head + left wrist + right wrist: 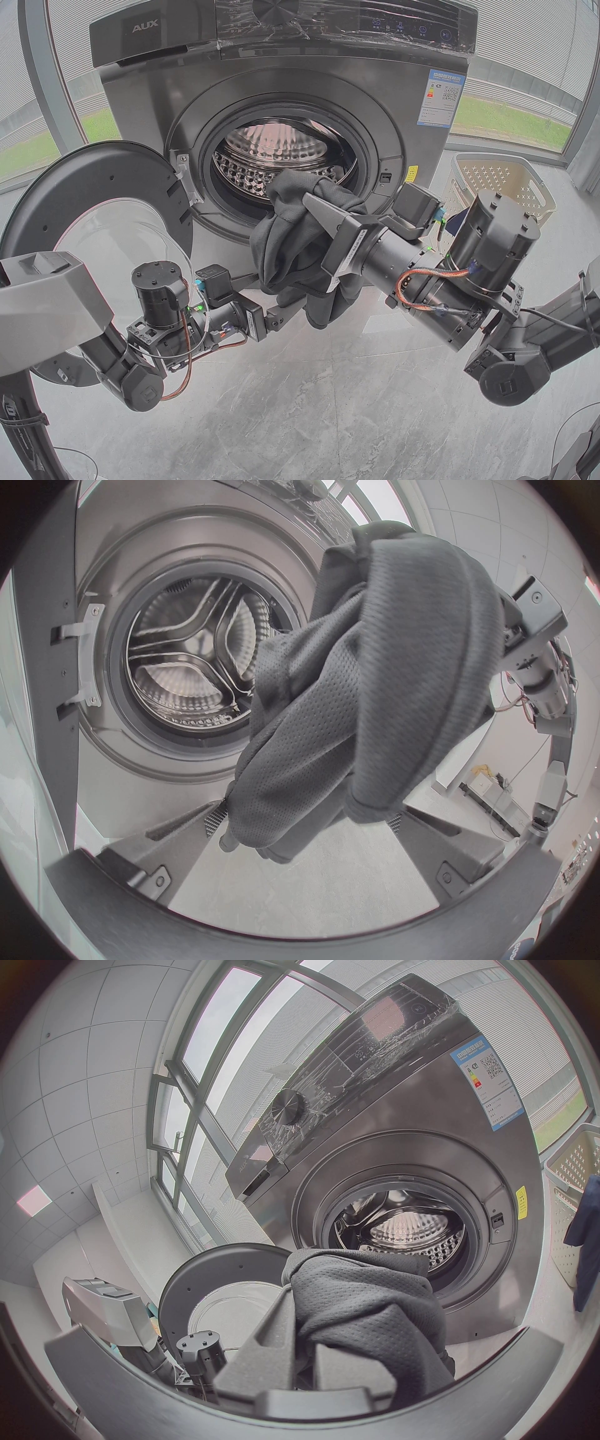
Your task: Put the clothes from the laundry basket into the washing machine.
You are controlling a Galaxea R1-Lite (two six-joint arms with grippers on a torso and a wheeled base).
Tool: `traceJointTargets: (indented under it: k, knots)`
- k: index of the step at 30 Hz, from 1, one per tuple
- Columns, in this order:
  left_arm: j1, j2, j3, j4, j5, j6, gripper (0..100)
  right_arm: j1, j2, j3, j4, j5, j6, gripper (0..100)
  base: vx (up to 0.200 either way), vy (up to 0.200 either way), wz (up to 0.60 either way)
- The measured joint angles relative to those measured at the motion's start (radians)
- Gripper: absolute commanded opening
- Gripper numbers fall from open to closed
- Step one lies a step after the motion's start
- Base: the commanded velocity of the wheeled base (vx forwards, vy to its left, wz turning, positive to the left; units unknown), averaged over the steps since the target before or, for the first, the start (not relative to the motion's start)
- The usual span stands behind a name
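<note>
1. Step in hand, as judged: carrying the dark grey garment (287, 244) into the drum (275, 150) of the washing machine (387, 106).
2. The right claw (315, 209) is clamped on the garment's upper fold, just in front of the opening. The cloth hangs below the opening's lower rim (231, 219).
3. The left claw (306, 820) sits low, jaws wide, with the garment's hanging end between its fingers (187, 839). It grips nothing.
4. Recommended: drive the right claw well past the rim before letting go, so the bundle lands inside. The trailing end needs lifting, and the left claw is placed to gather it up.
5. Risk: a release at the rim would likely leave cloth draped over the seal, or let it slide onto the floor (312, 406).
6. Surroundings: the door (94, 181) stands swung wide on the robot's left, close to the left arm. The laundry basket (500, 178) stands to the right of the machine, with a dark blue garment (587, 1235) over its edge.
</note>
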Motion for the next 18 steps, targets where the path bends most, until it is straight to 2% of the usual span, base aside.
traceJointTargets:
  k: [1, 2, 18]
  knots:
    - [0.001, 0.006, -0.007, -0.008, 0.008, 0.000, 100, 0.000, 0.000, 0.000, 0.000, 0.000, 0.000, 0, 0.000, 0.000, 0.00]
    - [0.001, 0.011, -0.012, -0.013, 0.011, 0.000, 0, 0.000, 0.000, 0.001, 0.000, 0.000, 0.000, 0, 0.000, 0.000, 0.00]
    - [-0.001, 0.040, 0.004, -0.117, 0.016, 0.008, 0, -0.001, 0.000, 0.009, -0.018, 0.000, 0.000, 0, 0.000, 0.000, 0.00]
